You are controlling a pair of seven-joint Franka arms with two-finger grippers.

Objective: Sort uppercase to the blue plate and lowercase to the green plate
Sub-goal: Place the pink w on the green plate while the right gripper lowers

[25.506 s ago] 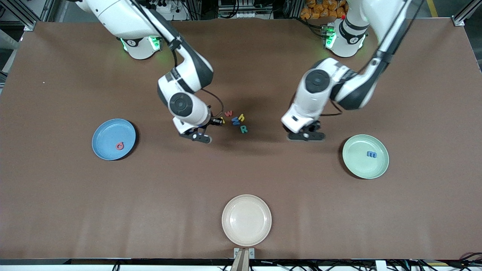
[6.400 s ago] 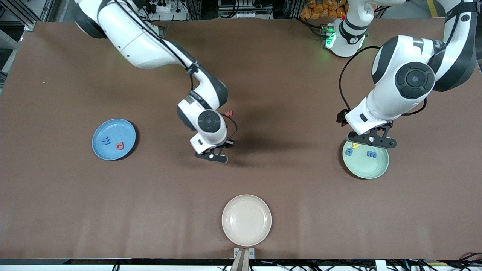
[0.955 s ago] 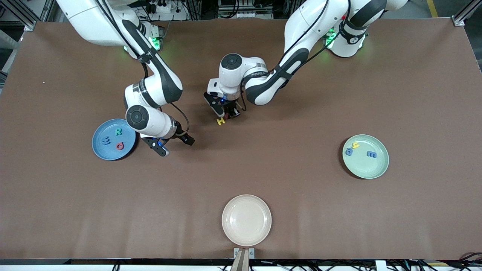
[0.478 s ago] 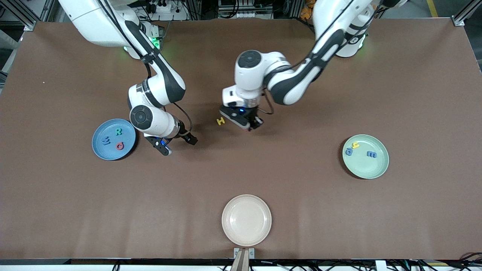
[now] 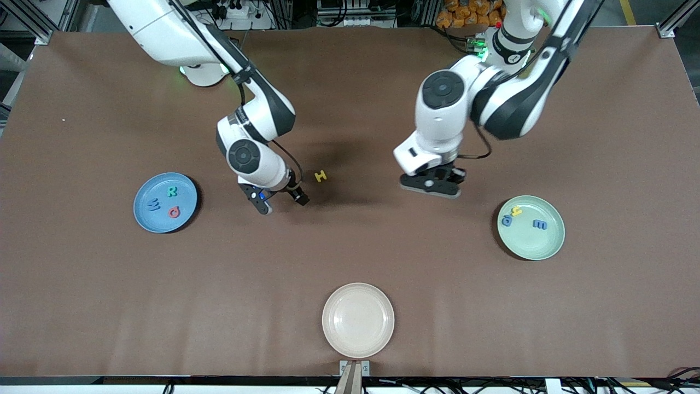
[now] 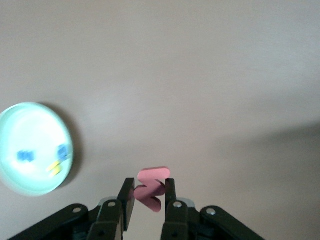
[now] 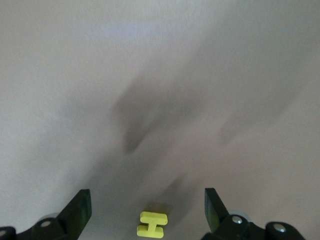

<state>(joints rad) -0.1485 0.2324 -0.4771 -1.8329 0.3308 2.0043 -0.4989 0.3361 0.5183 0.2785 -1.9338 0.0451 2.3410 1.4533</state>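
My left gripper is shut on the red w, up over bare table between the yellow H and the green plate. The w is hidden in the front view. The green plate holds the blue g, yellow h and blue m. My right gripper is open and empty, just beside the H on its blue-plate side. The H shows between its open jaws in the right wrist view. The blue plate holds the green R, blue W and red Q.
A cream-white plate sits at the table edge nearest the front camera. It holds nothing.
My left gripper has carried the red w away from the H toward the green plate. My right gripper has moved from beside the blue plate toward the H.
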